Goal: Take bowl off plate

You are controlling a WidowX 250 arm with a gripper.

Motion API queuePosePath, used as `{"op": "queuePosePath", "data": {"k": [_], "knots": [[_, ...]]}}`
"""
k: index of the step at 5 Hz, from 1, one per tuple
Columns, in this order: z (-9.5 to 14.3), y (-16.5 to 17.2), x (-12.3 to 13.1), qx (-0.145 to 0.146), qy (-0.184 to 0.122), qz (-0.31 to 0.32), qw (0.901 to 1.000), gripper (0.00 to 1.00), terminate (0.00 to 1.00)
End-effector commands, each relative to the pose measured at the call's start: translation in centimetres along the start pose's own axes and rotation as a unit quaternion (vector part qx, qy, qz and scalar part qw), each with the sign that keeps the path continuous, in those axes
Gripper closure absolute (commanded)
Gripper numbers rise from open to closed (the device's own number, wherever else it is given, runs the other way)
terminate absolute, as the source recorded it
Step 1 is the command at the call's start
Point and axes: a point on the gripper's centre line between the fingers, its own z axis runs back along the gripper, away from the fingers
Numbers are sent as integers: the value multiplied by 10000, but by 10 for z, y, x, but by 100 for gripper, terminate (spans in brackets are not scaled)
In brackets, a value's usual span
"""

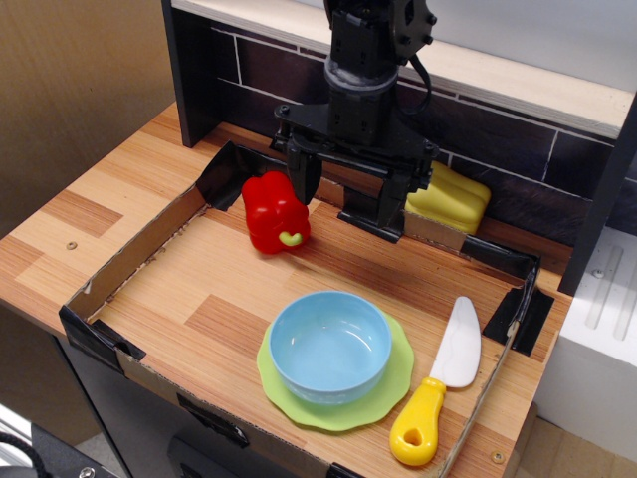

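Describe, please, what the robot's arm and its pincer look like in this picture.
The arm is black, with a grey ring at the wrist and a dark cable looping down its right side. Below it, a wide black crossbar carries the pincer: two flat, black, blade-like fingers. No markings or labels are visible.

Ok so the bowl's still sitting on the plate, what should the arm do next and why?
Probably bring the pincer forward and down toward the bowl. It hangs open at the back of the tray, beside the red pepper, well clear of the bowl, which sits on the green plate. A rim grasp looks likeliest, since the bowl is upright and empty.
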Motion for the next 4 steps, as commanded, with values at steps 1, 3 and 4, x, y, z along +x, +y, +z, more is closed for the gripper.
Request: {"op": "queuePosePath", "data": {"k": [1,3,4], "knots": [[0,0,0,0,0,0,10000,0,0],[31,17,-24,-347,-66,-279,9990,0,0],[22,31,-42,-494,167,-683,9963,0,0]]}}
